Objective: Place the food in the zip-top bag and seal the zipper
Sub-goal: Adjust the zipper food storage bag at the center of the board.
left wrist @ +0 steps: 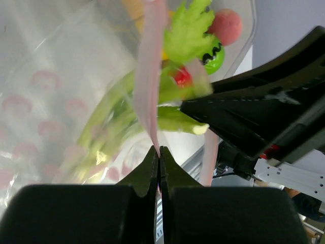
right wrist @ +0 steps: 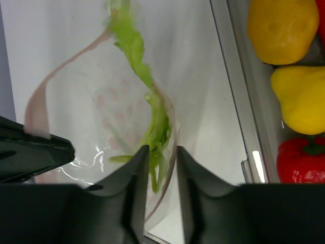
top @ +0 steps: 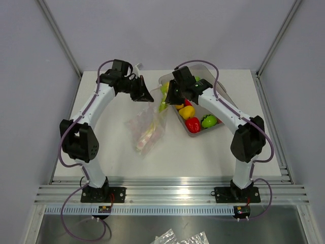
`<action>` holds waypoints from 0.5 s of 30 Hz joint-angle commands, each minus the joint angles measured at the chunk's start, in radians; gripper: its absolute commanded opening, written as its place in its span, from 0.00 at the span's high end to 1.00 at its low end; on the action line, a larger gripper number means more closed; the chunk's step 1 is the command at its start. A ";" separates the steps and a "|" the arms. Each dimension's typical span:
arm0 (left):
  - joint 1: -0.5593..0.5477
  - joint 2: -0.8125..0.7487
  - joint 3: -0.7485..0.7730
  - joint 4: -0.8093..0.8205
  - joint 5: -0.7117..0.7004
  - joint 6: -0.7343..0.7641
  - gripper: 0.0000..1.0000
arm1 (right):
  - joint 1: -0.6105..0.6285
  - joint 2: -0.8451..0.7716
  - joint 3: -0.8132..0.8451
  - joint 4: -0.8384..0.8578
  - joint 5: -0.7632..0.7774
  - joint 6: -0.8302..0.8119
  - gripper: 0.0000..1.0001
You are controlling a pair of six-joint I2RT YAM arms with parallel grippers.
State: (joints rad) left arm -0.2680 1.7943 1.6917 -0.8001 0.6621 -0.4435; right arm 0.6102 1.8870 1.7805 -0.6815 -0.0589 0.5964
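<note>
One green leafy piece [right wrist: 160, 122] at mouth of zip-top bag [top: 147, 127], partly in; rest of food [top: 193, 123], yellow, red, green, orange, in tray [top: 192, 134] on worktop [top: 203, 157]; zipper [left wrist: 148, 91] unsealed; most of task left; left fingers [left wrist: 152, 168] pinched shut on zipper, lifting bag edge; right fingers [right wrist: 142, 162] narrowly parted, leafy piece in gap, grip looks loose.

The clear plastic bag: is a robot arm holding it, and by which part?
Yes: the left end effector pinches the zip-top bag by its pink zipper strip.
</note>
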 commanded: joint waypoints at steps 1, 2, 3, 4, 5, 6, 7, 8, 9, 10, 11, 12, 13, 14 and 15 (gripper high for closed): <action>-0.007 -0.116 0.054 0.081 0.077 0.002 1.00 | 0.008 -0.146 -0.018 0.037 0.094 -0.010 0.59; -0.010 -0.119 0.046 0.085 0.083 0.002 1.00 | 0.008 -0.160 -0.048 0.039 0.108 -0.009 0.59; -0.010 -0.124 0.037 0.090 0.097 0.000 1.00 | 0.008 -0.176 -0.067 0.046 0.119 -0.007 0.58; -0.011 -0.128 0.017 0.096 0.105 -0.001 1.00 | 0.008 -0.208 -0.082 0.057 0.123 -0.009 0.58; -0.011 -0.147 0.005 0.119 0.125 -0.009 1.00 | 0.008 -0.221 -0.096 0.057 0.140 -0.007 0.57; -0.011 -0.154 -0.006 0.128 0.134 -0.017 1.00 | 0.008 -0.241 -0.098 0.054 0.149 -0.009 0.54; -0.013 -0.164 -0.007 0.133 0.142 -0.018 1.00 | 0.008 -0.247 -0.096 0.037 0.163 -0.017 0.54; -0.014 -0.174 -0.007 0.137 0.148 -0.021 1.00 | 0.008 -0.256 -0.098 0.036 0.162 -0.021 0.54; -0.017 -0.179 -0.006 0.139 0.154 -0.024 1.00 | 0.008 -0.264 -0.099 0.037 0.156 -0.029 0.54; -0.019 -0.185 -0.003 0.139 0.160 -0.027 1.00 | 0.008 -0.273 -0.101 0.040 0.121 -0.052 0.54; -0.019 -0.190 -0.001 0.141 0.166 -0.026 1.00 | 0.011 -0.276 -0.096 0.048 0.087 -0.072 0.54; -0.022 -0.193 0.002 0.139 0.168 -0.027 1.00 | 0.013 -0.269 -0.092 0.051 0.062 -0.108 0.54; -0.022 -0.194 0.002 0.142 0.171 -0.029 1.00 | 0.016 -0.261 -0.061 0.037 0.033 -0.119 0.54; -0.023 -0.196 0.002 0.142 0.172 -0.031 1.00 | 0.022 -0.252 -0.047 0.027 0.024 -0.135 0.54; -0.028 -0.196 0.002 0.141 0.169 -0.031 1.00 | 0.023 -0.230 -0.030 0.005 0.022 -0.147 0.54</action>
State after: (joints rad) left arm -0.2859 1.6375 1.6917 -0.7101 0.7807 -0.4610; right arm 0.6155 1.6287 1.6985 -0.6632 0.0128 0.5289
